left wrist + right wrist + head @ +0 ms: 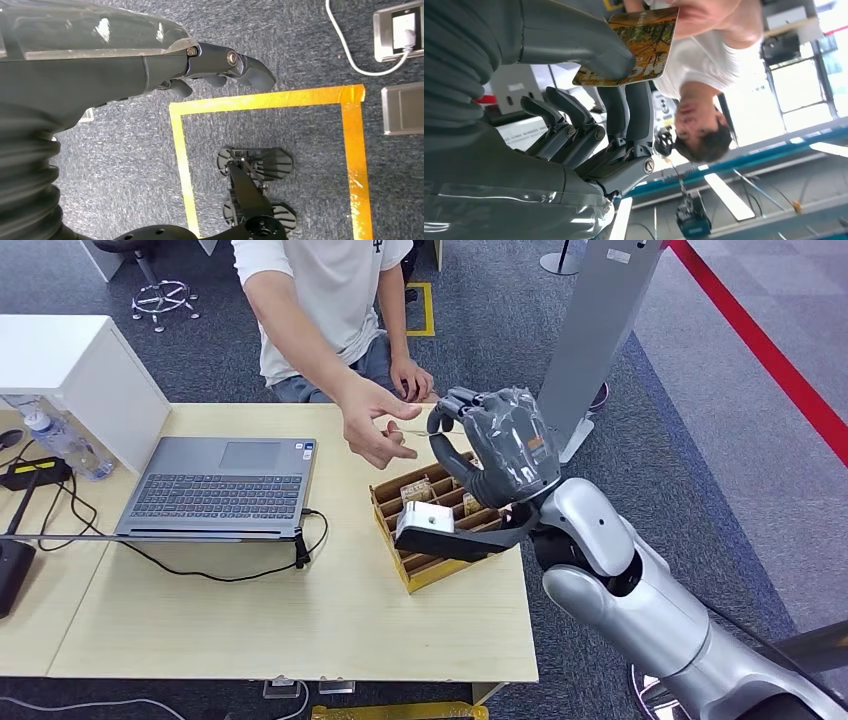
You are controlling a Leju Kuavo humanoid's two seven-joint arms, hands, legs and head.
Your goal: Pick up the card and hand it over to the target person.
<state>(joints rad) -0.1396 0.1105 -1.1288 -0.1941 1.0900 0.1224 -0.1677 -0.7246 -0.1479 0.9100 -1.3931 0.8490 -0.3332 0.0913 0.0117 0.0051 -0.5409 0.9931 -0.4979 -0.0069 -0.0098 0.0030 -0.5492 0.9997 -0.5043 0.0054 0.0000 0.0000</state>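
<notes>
The card, printed with an orange autumn picture, is pinched between the thumb and fingers of my right hand. In the head view it shows edge-on as a thin strip, held out over the table's back right by my right hand. The person's hand reaches across the table, and its fingers touch the card's far end. The person in a white shirt sits just behind the table. My left hand hangs over the carpet, fingers loosely extended and holding nothing.
A wooden sorting box with cards in its slots sits under my right forearm. An open laptop with its cable lies at the table's left, beside a white box and a bottle. A grey pillar stands behind to the right.
</notes>
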